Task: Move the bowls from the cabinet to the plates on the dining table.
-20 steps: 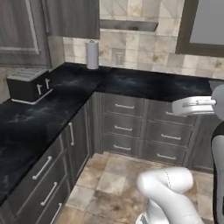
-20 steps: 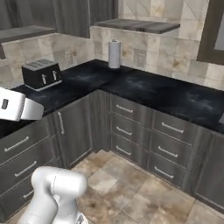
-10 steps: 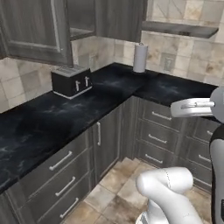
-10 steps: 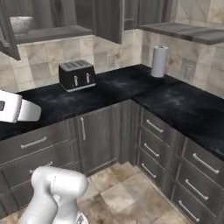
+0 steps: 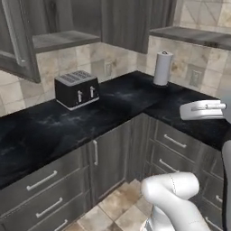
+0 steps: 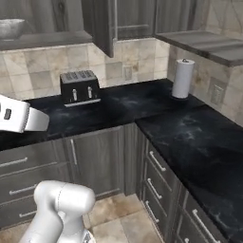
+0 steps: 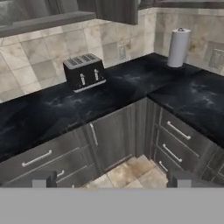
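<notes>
Jaws (image 7: 112,179) stand spread and empty, well apart from the black counter (image 7: 131,87) ahead. We judge the approach step is in hand: no bowl is gripped. One bowl (image 6: 12,27) sits on the open cabinet (image 6: 102,23) shelf, high and left of the jaws, cut off by the frame edge. Next we must close on that shelf.

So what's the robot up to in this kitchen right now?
Nothing is being handled at this moment. The robot faces the corner of the black counter, where a toaster and a paper towel roll stand. Its jaws are open and empty, with its fingertips low in the hand view. A wall cabinet above the toaster stands open, and a bowl sits on its shelf at the far left of the right base view, untouched.
</notes>
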Robot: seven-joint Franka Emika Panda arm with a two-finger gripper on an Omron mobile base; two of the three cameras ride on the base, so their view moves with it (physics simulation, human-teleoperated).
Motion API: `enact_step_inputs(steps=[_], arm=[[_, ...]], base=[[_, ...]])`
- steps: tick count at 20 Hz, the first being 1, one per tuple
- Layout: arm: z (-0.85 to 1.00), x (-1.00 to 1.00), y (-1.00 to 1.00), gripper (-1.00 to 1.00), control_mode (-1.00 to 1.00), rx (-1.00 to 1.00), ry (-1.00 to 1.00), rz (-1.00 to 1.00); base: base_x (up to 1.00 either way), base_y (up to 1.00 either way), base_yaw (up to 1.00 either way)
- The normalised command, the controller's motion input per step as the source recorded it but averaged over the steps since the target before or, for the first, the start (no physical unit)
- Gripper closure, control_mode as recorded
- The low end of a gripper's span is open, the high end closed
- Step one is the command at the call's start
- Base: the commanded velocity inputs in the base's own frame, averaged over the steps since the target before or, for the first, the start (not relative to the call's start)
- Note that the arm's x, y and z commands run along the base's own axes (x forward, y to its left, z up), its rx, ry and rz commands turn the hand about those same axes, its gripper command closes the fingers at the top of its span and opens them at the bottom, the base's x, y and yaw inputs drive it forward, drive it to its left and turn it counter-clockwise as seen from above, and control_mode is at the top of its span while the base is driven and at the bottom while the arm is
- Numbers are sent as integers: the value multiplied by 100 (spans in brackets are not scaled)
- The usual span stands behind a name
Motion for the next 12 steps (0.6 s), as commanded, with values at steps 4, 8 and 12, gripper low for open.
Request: enact_step_inputs(steps=[4,8,12], arm=[[0,0,0,-100,100,0,0,0],[0,0,0,-100,100,0,0,0],[0,0,0,-100,100,0,0,0]], base=[[23,0,54],[24,0,53],[60,-27,45]])
